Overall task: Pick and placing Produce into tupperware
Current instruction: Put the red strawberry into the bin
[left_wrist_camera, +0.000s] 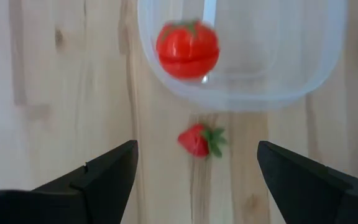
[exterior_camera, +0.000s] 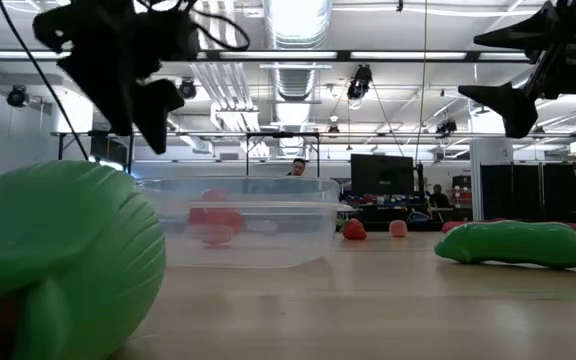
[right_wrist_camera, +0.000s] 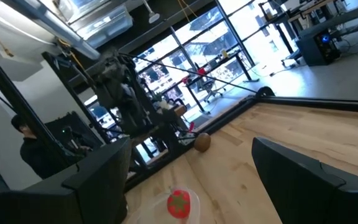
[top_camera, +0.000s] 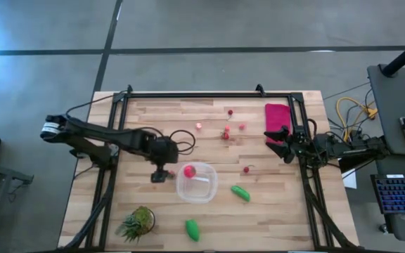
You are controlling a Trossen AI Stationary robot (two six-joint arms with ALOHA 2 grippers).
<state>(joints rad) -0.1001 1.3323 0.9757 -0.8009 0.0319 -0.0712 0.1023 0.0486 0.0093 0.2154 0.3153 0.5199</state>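
One glossy red tomato (left_wrist_camera: 188, 49), green-capped, sits inside clear, round-cornered tupperware (left_wrist_camera: 303, 81) on pale wood surface (left_wrist_camera: 61, 93). Left hand (left_wrist_camera: 194, 180) above, spread wide, empty; right hand (right_wrist_camera: 188, 171) likewise.

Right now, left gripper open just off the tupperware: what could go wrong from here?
1. The strawberry lies right against the tupperware wall; the left gripper reaching for it could shove the container.
2. The tomato sits by the near rim and might roll out if that happens.
3. Berries lie mid-table, short of the right gripper, parked open.
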